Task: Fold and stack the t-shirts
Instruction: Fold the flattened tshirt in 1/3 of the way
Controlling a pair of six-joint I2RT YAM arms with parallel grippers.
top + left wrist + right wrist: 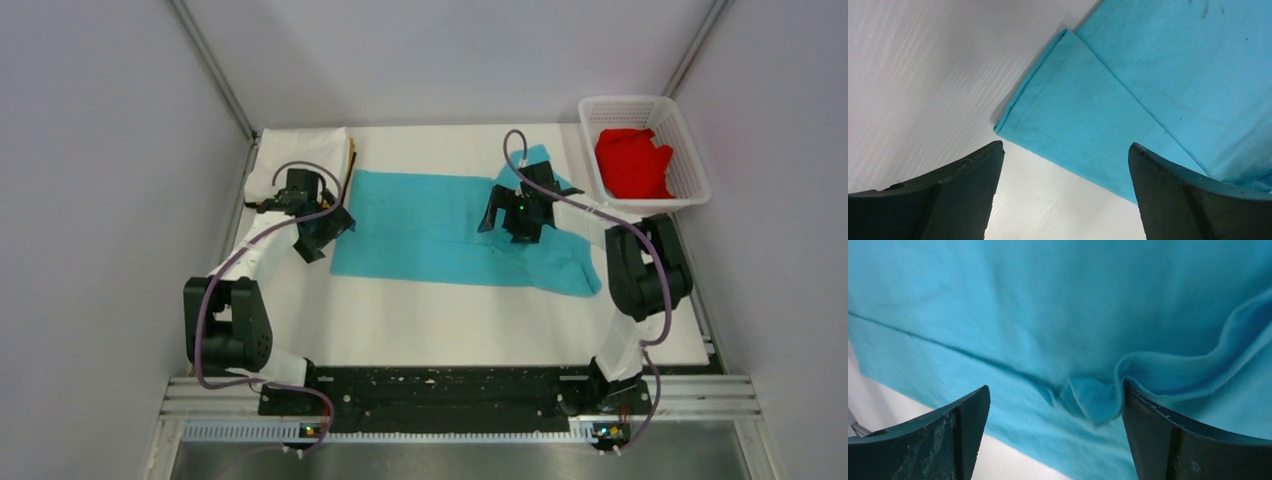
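Observation:
The turquoise-blue t-shirt (440,230) lies folded into a long band across the middle of the table. My left gripper (322,232) hovers open over its left end; in the left wrist view the doubled corner of the turquoise shirt (1073,100) lies just past the left gripper (1065,160), nothing between the fingers. My right gripper (520,215) stands open over the shirt's right part. The right wrist view shows the right gripper (1055,405) above the turquoise cloth (1048,315), a small rumpled fold (1093,400) against the right finger. A red t-shirt (632,163) lies in the basket. A folded white t-shirt (300,155) sits back left, an orange-yellow edge (352,158) showing beside it.
The white lattice basket (692,185) stands at the back right corner. The white table (450,320) shows bare in front of the shirt, up to the black rail (450,385) carrying both arm bases. Grey walls close in the left, right and back.

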